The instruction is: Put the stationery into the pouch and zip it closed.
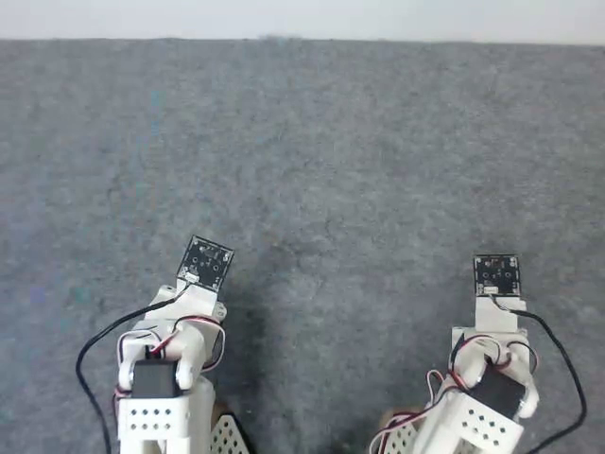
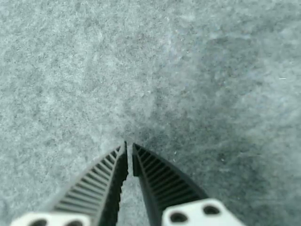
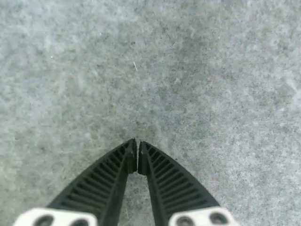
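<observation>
My left gripper [image 2: 129, 145] is shut, its two black ribbed fingers meeting at the tips just above bare grey felt, with nothing between them. My right gripper [image 3: 137, 141] is shut the same way over the felt, also holding nothing. From the high view, the left arm [image 1: 180, 350] sits folded at the near left edge. The right arm [image 1: 492, 359] sits folded at the near right. Each arm's wrist camera board faces down over its gripper.
A grey felt mat [image 1: 312, 161] covers the table, and it ends at a pale wall [image 1: 302, 17] along the far side. Black cables loop around both arm bases at the near edge.
</observation>
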